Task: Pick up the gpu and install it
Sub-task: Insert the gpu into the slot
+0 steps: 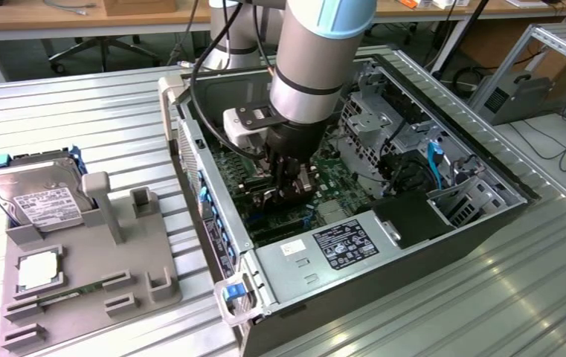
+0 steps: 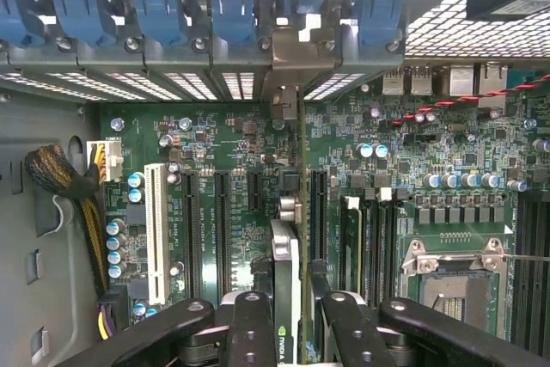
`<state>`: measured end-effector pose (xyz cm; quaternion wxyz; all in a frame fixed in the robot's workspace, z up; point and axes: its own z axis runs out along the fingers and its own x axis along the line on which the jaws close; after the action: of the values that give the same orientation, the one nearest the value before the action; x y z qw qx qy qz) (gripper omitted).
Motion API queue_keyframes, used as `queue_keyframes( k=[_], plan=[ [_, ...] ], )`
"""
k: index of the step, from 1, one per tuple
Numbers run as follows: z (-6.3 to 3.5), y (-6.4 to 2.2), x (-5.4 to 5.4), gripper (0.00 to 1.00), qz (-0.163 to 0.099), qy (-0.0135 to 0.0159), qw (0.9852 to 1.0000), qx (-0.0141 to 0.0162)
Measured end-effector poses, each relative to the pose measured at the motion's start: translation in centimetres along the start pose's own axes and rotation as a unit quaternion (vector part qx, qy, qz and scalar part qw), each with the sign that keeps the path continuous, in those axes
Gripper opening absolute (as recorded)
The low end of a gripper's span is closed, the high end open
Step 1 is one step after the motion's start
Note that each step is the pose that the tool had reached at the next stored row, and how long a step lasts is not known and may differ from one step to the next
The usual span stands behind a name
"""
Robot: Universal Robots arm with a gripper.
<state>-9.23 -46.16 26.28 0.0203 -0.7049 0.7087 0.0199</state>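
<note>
Clamped narrowly on the gpu (image 2: 286, 298), jaws partly closed, one black finger (image 2: 249, 333) on each flat face of the card. Gripper (image 1: 285, 195) lowered inside the open computer case (image 1: 481, 216), down at the green motherboard (image 1: 338, 182) near its middle. Card held edge-on and upright, running from between the fingertips toward the rear bracket wall (image 2: 172, 53) with its row of blue slot clips (image 2: 159, 15). Lined up over the motherboard among the long black expansion slots (image 2: 222, 229), a few slots away from the white slot (image 2: 155, 231); whether fully seated cannot be told. Off to the exterior view's left, a grey parts holder (image 1: 114, 260) on the ribbed metal table (image 1: 65, 111), carrying a silver hard drive (image 1: 39, 197) with blue rails.
</note>
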Motion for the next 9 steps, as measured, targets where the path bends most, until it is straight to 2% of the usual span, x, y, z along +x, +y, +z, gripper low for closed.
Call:
queue_keyframes(
  k=[9],
  plan=[
    [-0.10, 0.01, 0.00, 0.26, 0.000, 0.0001, 1.0000, 0.0005]
  ],
)
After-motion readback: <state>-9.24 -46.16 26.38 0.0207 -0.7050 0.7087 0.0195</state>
